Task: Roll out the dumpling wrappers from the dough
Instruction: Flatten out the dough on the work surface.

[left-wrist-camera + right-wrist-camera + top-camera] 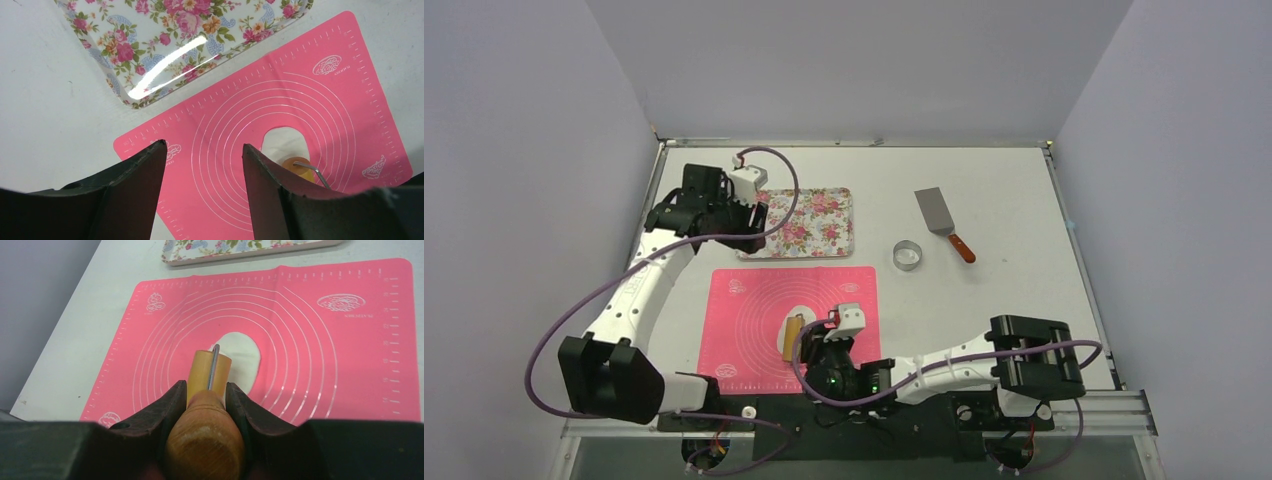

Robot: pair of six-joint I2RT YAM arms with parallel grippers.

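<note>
On one pink mat (pixel 325 340), one flat white dough oval (pixel 242 352), one wooden roller (pixel 200 372) grasped by right hand (pixel 206 387), left hand (pixel 204 147) released, empty

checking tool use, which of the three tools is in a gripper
The wooden roller, clamped in the right gripper over the pink mat; spatula and ring cutter lie ungripped.

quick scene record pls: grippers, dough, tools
left gripper: open, empty, over the table by the floral tray
right gripper: shut on wooden roller handle
dough: flat white oval, middle of pink mat, roller barrel over its near end
ring cutter: on table, right of mat
spatula: on table, beyond cutter
</note>
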